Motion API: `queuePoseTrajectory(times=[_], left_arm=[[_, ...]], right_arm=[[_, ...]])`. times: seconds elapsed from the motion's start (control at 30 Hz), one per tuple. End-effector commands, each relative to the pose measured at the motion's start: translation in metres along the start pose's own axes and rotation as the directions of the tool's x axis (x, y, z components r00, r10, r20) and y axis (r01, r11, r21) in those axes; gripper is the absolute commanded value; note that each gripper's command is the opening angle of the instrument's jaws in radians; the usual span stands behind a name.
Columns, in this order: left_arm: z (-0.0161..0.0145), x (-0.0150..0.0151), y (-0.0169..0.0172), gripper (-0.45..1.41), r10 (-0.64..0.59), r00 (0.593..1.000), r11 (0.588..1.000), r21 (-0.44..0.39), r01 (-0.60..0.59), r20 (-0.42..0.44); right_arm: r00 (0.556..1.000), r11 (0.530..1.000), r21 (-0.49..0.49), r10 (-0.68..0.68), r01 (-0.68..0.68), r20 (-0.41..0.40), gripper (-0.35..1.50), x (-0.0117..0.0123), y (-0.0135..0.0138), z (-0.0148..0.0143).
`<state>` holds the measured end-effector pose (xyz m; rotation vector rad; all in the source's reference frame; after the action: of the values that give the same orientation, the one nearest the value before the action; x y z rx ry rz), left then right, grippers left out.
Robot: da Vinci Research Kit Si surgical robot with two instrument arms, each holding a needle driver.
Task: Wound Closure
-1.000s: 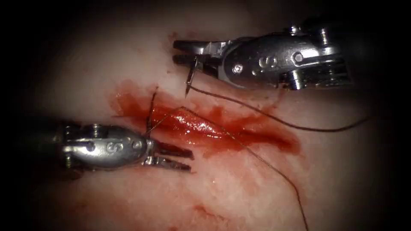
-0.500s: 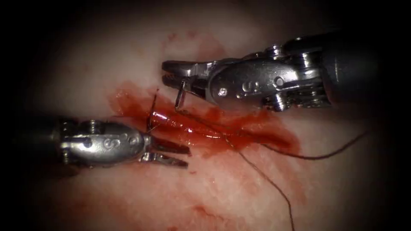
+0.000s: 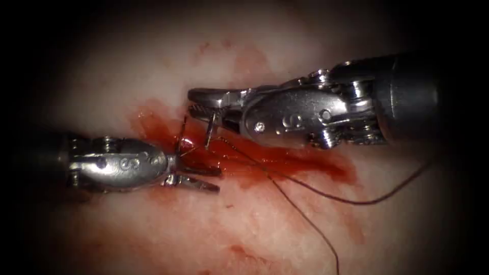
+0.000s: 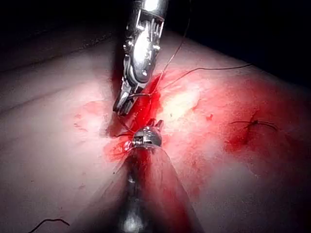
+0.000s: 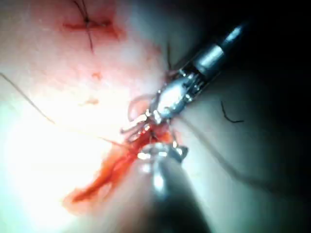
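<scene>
Both tools are polished silver metal with small screws, stamped markings, serrated jaws and dark shafts.

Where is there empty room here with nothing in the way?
Bare tissue lies above the left gripper, left of the right gripper, and below the left gripper, left of the thread. The left end of the cut is crowded: the right gripper holds the needle near one end; I cannot tell if it enters tissue; the left gripper is open, empty.
</scene>
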<state>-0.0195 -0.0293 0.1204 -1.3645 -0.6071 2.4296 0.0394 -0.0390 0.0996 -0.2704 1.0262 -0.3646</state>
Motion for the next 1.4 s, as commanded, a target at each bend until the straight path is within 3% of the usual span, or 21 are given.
queuePoseTrajectory(times=[0.03, 0.57, 1.1, 1.4], left_arm=[[0.0008, -0.0004, -0.0001, 0.15, 0.000, 1.000, 1.000, -0.001, 0.000, 0.000], [0.0010, -0.0011, -0.0005, 0.15, -0.001, 1.000, 1.000, 0.004, 0.001, 0.002], [0.0010, -0.0011, -0.0005, 0.15, -0.001, 1.000, 1.000, 0.008, 0.001, 0.003], [0.0012, -0.0012, -0.0005, 0.15, -0.001, 1.000, 1.000, 0.010, 0.001, 0.003]], right_arm=[[1.000, 1.000, 0.006, 0.022, -0.022, 0.001, -0.35, -0.0002, -0.0008, 0.0011], [0.996, 0.996, 0.020, 0.086, -0.086, -0.004, -0.35, -0.0013, -0.0011, 0.0014], [0.990, 0.988, 0.057, 0.140, -0.140, -0.003, -0.35, -0.0015, -0.0033, 0.0020], [0.983, 0.983, -0.037, 0.181, -0.182, -0.023, -0.35, -0.0013, 0.0011, 0.0003]])
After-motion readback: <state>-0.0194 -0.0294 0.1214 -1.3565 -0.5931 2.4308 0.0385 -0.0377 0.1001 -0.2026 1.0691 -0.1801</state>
